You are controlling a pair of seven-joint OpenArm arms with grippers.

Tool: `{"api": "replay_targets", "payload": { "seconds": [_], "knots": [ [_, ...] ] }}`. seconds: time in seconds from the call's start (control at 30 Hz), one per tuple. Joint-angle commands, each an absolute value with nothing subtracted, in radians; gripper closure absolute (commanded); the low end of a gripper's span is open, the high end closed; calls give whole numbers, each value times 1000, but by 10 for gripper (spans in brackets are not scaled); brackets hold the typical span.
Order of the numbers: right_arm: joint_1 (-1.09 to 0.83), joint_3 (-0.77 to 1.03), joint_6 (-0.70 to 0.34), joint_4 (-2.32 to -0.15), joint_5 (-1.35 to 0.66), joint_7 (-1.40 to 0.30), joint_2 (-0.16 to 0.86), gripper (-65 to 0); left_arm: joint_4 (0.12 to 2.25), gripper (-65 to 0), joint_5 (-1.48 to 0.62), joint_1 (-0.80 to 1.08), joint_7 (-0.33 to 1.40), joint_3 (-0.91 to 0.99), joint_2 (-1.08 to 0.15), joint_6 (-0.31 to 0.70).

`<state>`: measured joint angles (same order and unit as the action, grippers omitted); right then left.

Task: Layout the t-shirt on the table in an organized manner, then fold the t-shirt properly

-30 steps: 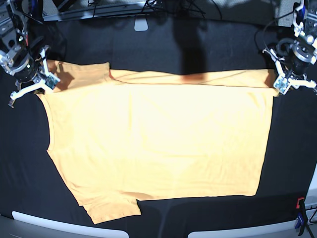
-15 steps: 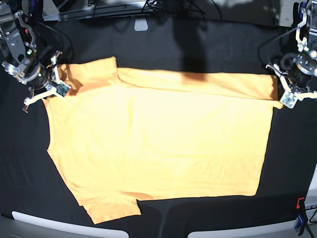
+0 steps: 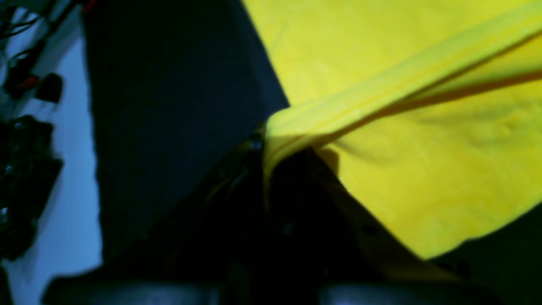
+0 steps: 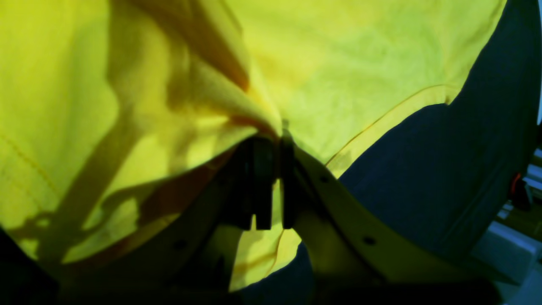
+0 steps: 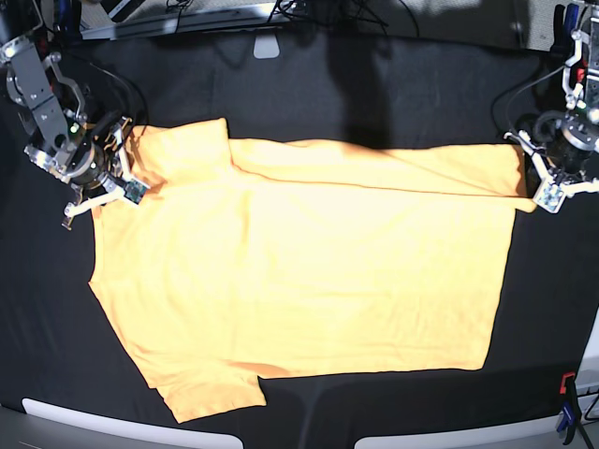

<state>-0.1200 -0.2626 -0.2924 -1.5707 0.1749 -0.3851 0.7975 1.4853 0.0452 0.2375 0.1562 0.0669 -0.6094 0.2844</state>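
The pale orange t-shirt (image 5: pixel 309 271) lies spread across the black table (image 5: pixel 374 84), its far edge doubled over toward the front as a long strip. At the base view's left, my right gripper (image 5: pixel 126 182) is shut on the shirt by the sleeve and shoulder. The right wrist view shows bunched t-shirt (image 4: pixel 338 76) cloth pinched in my right gripper (image 4: pixel 277 131). At the base view's right, my left gripper (image 5: pixel 541 192) is shut on the hem corner. In the left wrist view the folded t-shirt (image 3: pixel 402 84) hem runs straight into my left gripper (image 3: pixel 269 140).
A red and blue clamp (image 5: pixel 566 402) sits at the table's front right edge. A small white piece (image 5: pixel 267 45) and cables lie along the far edge. White strips (image 5: pixel 112 426) border the front edge. Bare black cloth surrounds the shirt.
Both grippers have moved toward the front of the table with the shirt's far edge, so the folded-over strip is wider and the sleeve at the left has come forward.
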Motion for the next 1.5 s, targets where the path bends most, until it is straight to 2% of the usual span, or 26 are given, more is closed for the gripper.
{"api": "replay_targets", "payload": {
  "seconds": [0.0,0.23,0.63,0.67,0.7,0.77,0.83,0.87,1.07,1.2,1.33,1.47],
  "knots": [
    [-95,-251,-279,-1578,179,-384,820,0,1480,0,40,216,137,64,-626,270],
    [-69,-251,-283,-1567,178,-386,823,0,1364,0,44,127,133,-15,-626,270],
    [-67,-251,-284,-1520,178,-382,823,0,1354,0,44,96,145,-28,-627,270],
    [-67,-251,-284,-1520,178,-384,823,-46,1354,0,44,96,152,-28,-627,270],
    [-67,-251,-284,-1520,178,-385,823,-120,1354,0,44,96,162,-28,-627,269],
    [-67,-251,-283,-1520,179,-384,823,-228,1354,-126,50,97,166,-28,-631,269],
    [-67,-251,-275,-1520,179,-384,825,-250,1354,-230,64,96,168,-28,-636,269],
    [-67,-251,-273,-1521,179,-384,828,-250,1355,-241,76,97,173,-28,-641,269],
    [-70,-251,-269,-1531,169,-406,880,-250,1398,-241,77,101,274,-27,-693,269],
    [-70,-250,-269,-1581,64,-467,930,-249,1508,-241,77,157,329,-27,-739,271],
    [-70,-249,-270,-1644,41,-524,945,-248,1638,-241,97,266,329,-27,-765,342],
    [-87,-249,-269,-1686,41,-536,945,-248,1687,-241,242,356,310,-28,-762,376]
  ]
}}
